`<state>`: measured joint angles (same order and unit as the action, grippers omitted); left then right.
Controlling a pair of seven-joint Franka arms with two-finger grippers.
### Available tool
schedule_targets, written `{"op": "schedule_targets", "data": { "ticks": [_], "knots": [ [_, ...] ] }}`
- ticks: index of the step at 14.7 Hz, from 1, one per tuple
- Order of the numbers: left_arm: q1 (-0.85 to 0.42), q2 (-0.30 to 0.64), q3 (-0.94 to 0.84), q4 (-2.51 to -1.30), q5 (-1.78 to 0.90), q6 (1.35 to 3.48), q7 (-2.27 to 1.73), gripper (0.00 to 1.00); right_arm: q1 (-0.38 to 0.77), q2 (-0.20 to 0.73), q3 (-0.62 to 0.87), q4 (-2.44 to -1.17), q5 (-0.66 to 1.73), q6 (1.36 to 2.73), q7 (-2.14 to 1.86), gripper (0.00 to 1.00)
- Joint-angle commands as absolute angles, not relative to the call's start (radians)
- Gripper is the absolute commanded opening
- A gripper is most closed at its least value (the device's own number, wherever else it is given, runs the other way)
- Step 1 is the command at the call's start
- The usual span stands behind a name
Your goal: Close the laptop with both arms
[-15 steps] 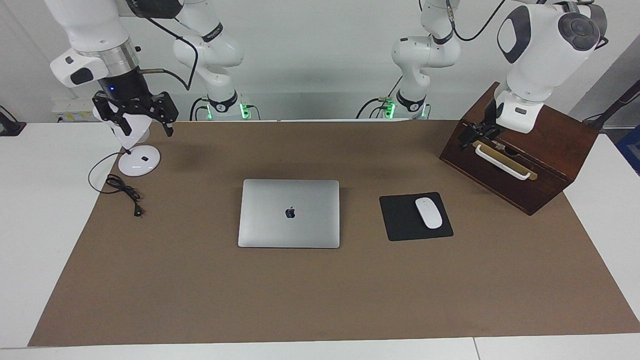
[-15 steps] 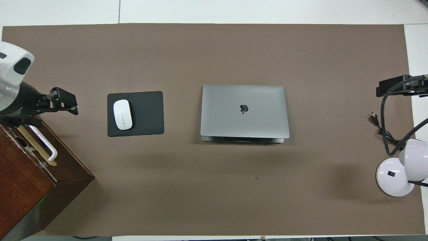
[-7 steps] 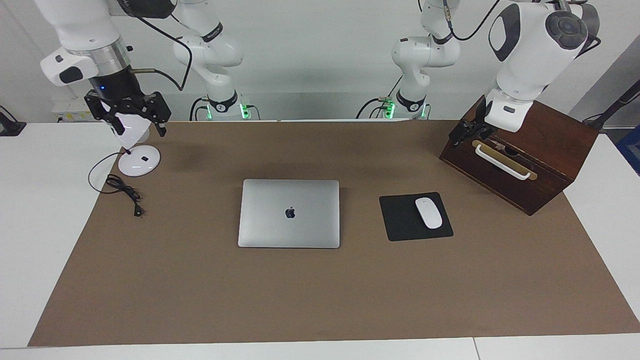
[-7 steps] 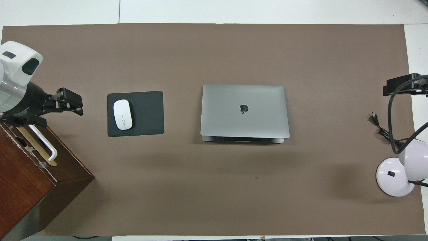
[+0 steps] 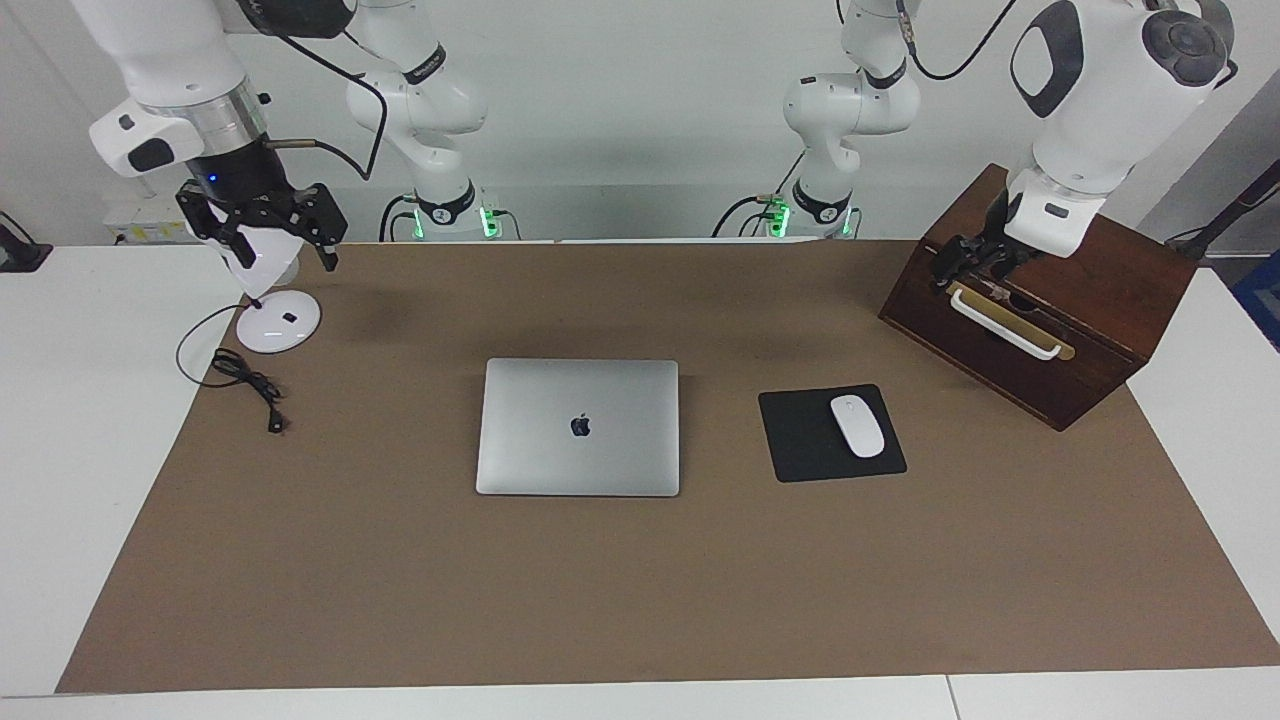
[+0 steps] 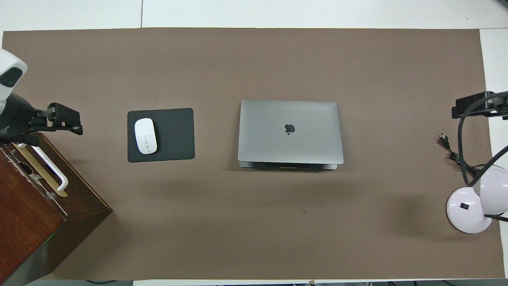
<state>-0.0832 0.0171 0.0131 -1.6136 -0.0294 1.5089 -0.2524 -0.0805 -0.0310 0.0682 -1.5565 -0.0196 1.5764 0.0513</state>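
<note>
Hanging beside the desk lamp [image 5: 270, 300] at the right arm's end of the desk [image 5: 60, 420], the right gripper [image 5: 268, 228] stood with its fingers spread apart and nothing between them. Lamp had a round white base and a white shade; its black cord [image 5: 245, 380] lay coiled on the edge of the brown mat [image 5: 640, 600], plug end loose.

Left gripper [image 5: 968, 262] was up over the sloped front of the dark wooden box [image 5: 1100, 330], just above the box's white handle [image 5: 1005, 325], which sat on a brass plate. Jaws stood open, empty. In the overhead view the same gripper [image 6: 63, 121] showed at the frame's edge above the box corner [image 6: 47, 206]. Neither gripper touched anything that I could make out.

Between the two arms, well apart from both grippers, the laptop [image 5: 578, 427] lay flat near the middle of the mat, lid down, apple logo up. From overhead its lid [image 6: 289, 131] sat slightly offset from the base, a thin strip of the base showing along the edge nearer the robots.

Beside the laptop, toward the left arm's end, a black mouse pad [image 5: 800, 440] lay flat with a white mouse [image 5: 858, 426] resting on the part of it nearer the box. Box stood nearer the robots than the pad.
</note>
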Motion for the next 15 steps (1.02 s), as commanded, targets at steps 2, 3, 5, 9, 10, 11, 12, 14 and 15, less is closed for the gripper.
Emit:
{"op": "schedule_targets", "data": {
  "ticks": [2, 3, 5, 9, 10, 11, 12, 14, 15],
  "knots": [
    [-0.080, 0.029, 0.009, -1.560, -0.020, 1.425, -0.236, 1.00, -0.075, -0.035, 0.057, -1.554, -0.011, 1.568, 0.046, 1.00],
    [-0.080, 0.029, 0.009, -1.562, -0.018, 1.422, -0.235, 1.00, -0.075, -0.035, 0.057, -1.555, -0.011, 1.568, 0.046, 1.00],
    [-0.080, 0.031, 0.009, -1.555, -0.015, 1.422, -0.235, 1.00, -0.075, -0.035, 0.057, -1.557, -0.011, 1.566, 0.046, 1.00],
    [-0.090, 0.022, -0.002, -1.557, -0.011, 1.466, -0.245, 1.00, -0.075, -0.035, 0.057, -1.555, -0.011, 1.568, 0.046, 1.00],
    [-0.095, 0.020, 0.012, -1.557, -0.011, 1.486, -0.247, 1.00, -0.075, -0.035, 0.057, -1.555, -0.011, 1.568, 0.045, 1.00],
    [-0.094, 0.018, 0.011, -1.555, -0.014, 1.491, -0.245, 1.00, -0.075, -0.035, 0.057, -1.555, -0.011, 1.566, 0.044, 1.00],
    [-0.087, 0.014, 0.011, -1.555, -0.012, 1.491, -0.244, 1.00, -0.075, -0.035, 0.057, -1.555, -0.011, 1.568, 0.044, 1.00],
    [-0.084, 0.012, 0.012, -1.555, -0.017, 1.503, -0.241, 1.00, -0.075, -0.035, 0.057, -1.554, -0.011, 1.568, 0.044, 1.00],
    [-0.084, 0.012, 0.012, -1.555, -0.017, 1.505, -0.241, 1.00, -0.075, -0.035, 0.057, -1.554, -0.011, 1.566, 0.044, 1.00]
  ]
}}
